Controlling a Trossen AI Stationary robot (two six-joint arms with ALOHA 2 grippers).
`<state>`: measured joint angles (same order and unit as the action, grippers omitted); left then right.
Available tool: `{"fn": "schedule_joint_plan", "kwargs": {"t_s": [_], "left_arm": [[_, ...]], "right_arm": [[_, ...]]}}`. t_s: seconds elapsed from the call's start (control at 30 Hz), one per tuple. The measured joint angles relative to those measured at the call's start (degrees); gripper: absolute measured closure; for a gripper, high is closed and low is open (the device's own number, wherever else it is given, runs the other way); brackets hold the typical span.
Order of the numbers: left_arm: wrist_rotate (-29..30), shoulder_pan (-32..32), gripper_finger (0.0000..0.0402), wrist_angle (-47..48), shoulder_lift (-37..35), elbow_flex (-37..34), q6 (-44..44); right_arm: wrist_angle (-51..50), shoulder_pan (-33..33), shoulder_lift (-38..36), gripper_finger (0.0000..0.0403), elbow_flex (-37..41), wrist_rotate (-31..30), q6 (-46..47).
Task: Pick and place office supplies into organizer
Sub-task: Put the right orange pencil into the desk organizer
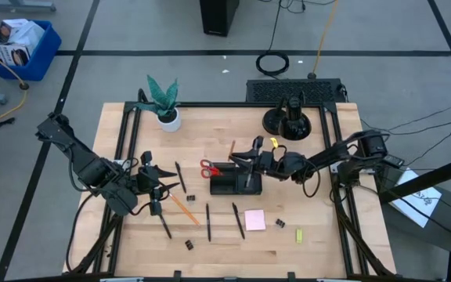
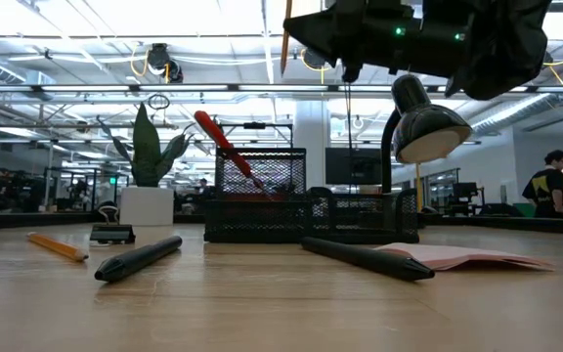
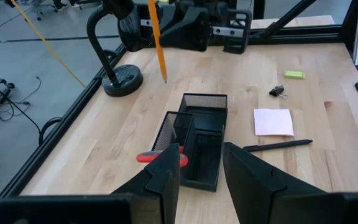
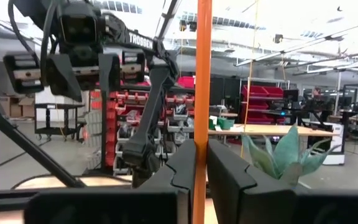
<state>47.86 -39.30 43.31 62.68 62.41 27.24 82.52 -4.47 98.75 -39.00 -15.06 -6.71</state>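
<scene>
The black mesh organizer (image 1: 235,185) (image 3: 201,134) stands mid-table. Red-handled scissors (image 1: 208,168) (image 2: 225,142) stick slanting out of its left end. My right gripper (image 1: 243,157) (image 4: 202,180) hovers just beyond the organizer's far side, shut on an orange pencil (image 3: 156,37) (image 2: 286,39). My left gripper (image 1: 156,186) (image 3: 201,177) hangs open above the table left of the organizer, with nothing between its fingers. Loose on the table lie black pens (image 1: 208,222), another orange pencil (image 1: 185,209), a pink pad (image 1: 254,220), binder clips (image 1: 280,225) and a yellow-green piece (image 1: 299,235). My right gripper pinches the orange pencil's shaft (image 4: 202,155) between its two fingers. The fingers come about level from the table's right side and lie across the pencil. The pencil stands upright, its tip (image 3: 164,79) pointing down, lifted clear of table and organizer.
A potted plant (image 1: 164,102) stands at the far left of the table. A black desk lamp (image 2: 418,127) rises from a round base (image 1: 288,121) at the far right. A black frame rail (image 1: 124,141) borders the tabletop. Bare wood lies right of the organizer.
</scene>
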Motion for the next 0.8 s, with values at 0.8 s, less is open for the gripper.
{"fn": "schedule_joint_plan", "kwargs": {"t_s": [0.8], "left_arm": [[0.0, 0.01, 0.0275, 0.0, 0.0, 0.0, 0.0]], "right_arm": [[1.64, 0.02, 7.16, 0.0379, -0.04, -0.2, 4.29]]}}
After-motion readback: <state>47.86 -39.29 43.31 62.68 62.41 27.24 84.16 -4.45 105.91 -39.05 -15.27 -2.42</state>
